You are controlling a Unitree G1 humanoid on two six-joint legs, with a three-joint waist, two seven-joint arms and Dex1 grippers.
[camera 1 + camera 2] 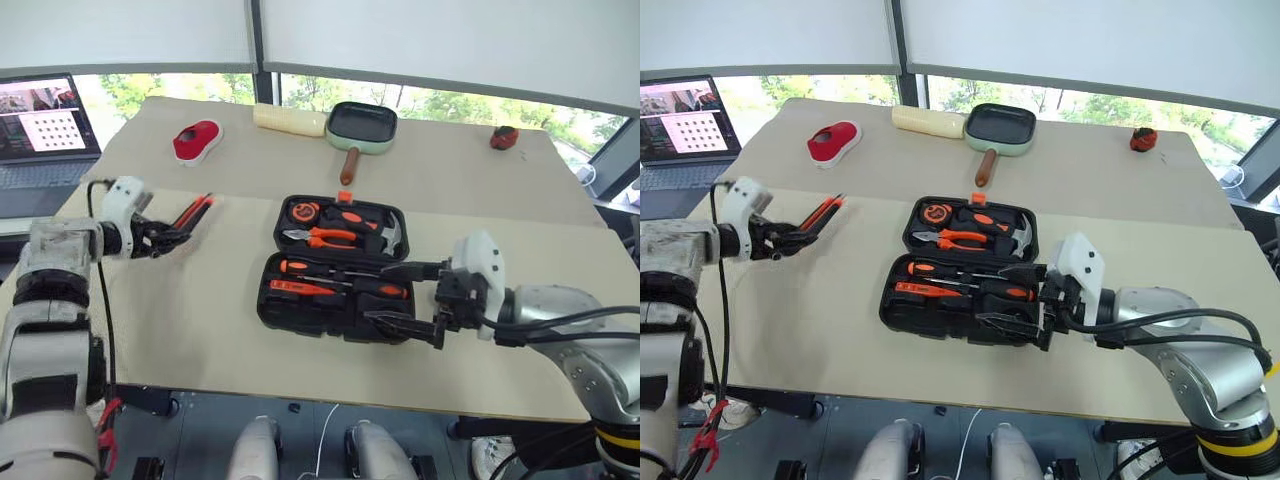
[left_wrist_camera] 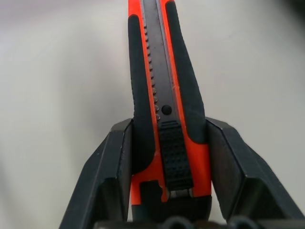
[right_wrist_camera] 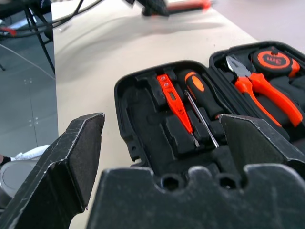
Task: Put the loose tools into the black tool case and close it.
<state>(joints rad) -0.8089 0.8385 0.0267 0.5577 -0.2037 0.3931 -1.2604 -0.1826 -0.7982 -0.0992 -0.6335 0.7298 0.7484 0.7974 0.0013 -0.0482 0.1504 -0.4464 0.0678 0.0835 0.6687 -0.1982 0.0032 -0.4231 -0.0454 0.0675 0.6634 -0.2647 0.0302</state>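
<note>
The black tool case (image 1: 270, 308) lies open at the table's middle. Its front half holds a slim all-orange screwdriver (image 1: 300, 288) and two black-and-orange screwdrivers (image 1: 318, 268). Orange-handled pliers (image 1: 330, 237), a hammer (image 1: 392, 235) and a round tape (image 1: 302, 211) sit in the back half. Off to the left of the case, above the tabletop, my left gripper (image 1: 172, 238) is shut on the black-and-orange utility knife (image 2: 162, 86), its fingers (image 2: 114, 167) pressed on the handle's sides. My right gripper (image 1: 395, 296) stands open over the case's front right corner, with nothing between its fingers (image 3: 81, 148).
A green-rimmed pan (image 1: 362, 123), a cream roll (image 1: 288, 120) and a red object (image 1: 197, 140) lie at the table's back. A small red thing (image 1: 504, 138) sits far right. A laptop (image 1: 40, 130) stands off the left edge.
</note>
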